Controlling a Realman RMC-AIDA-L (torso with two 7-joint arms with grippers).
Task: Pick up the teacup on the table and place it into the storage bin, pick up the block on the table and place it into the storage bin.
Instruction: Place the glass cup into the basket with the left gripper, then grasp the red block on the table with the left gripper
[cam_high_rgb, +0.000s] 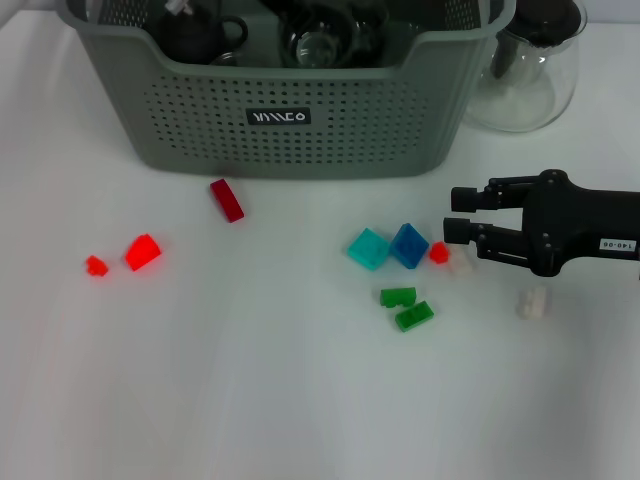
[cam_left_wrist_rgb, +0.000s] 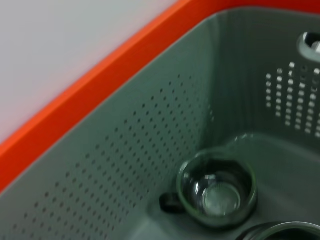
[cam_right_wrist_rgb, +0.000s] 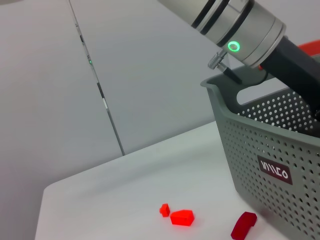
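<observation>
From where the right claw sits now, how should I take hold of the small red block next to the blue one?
Grip the small red block across its two opposite sides, coming straight down from above. It lies flat on the table, touching or nearly touching the blue block, so a side approach would likely nudge that one. The right claw, part open, is still well above the table.

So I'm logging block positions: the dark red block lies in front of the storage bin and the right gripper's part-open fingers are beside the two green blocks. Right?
Not quite. The head view shows the right gripper, fingers part open, well above the table near the small red block and blue block; the green blocks lie nearer the robot. The dark red block does lie before the storage bin.
</observation>
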